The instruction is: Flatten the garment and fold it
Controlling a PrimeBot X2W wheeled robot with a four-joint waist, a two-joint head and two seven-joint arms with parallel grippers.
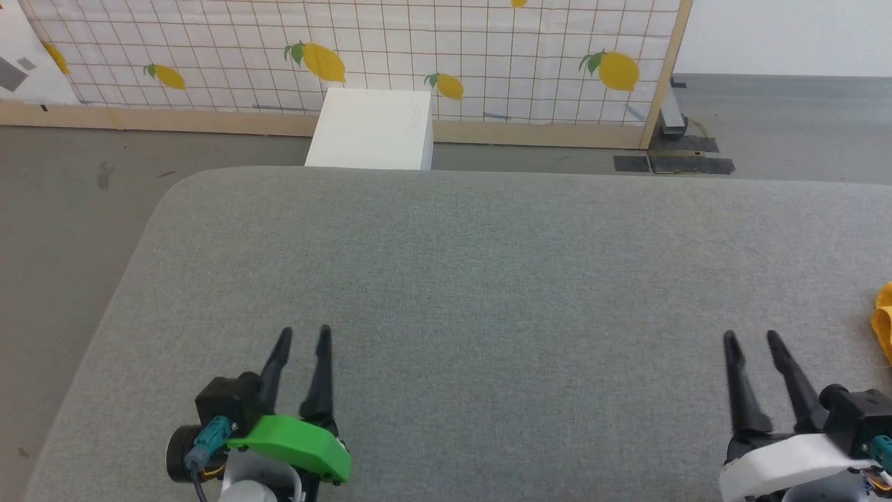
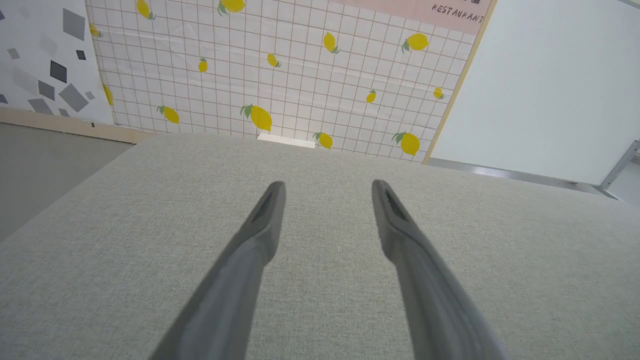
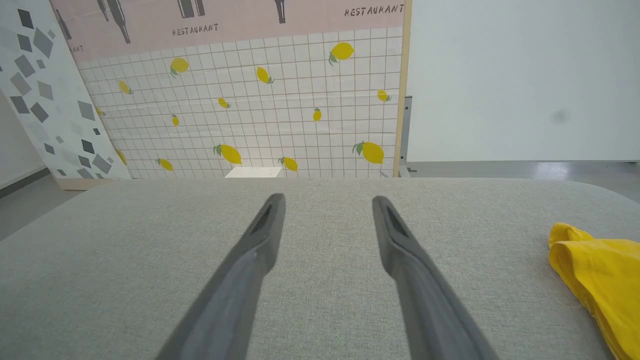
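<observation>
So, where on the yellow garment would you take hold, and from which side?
Probably the raised, rounded fold at the end of the garment that faces the right gripper, coming in from that side with the jaws open as they stand. That fold bulges up off the grey padded surface, so there is something to pinch. The rest runs out of view.

Left pincer [image 1: 304, 330] at lower left of head view, green wrist cover [image 1: 293, 446], dark fingers [image 1: 321, 376] pointing forward, jaws apart, nothing between. Right pincer [image 1: 750, 335] at lower right, white wrist cover [image 1: 787, 460], fingers pointing same way, jaws likewise apart, empty. Pincers well apart.
</observation>
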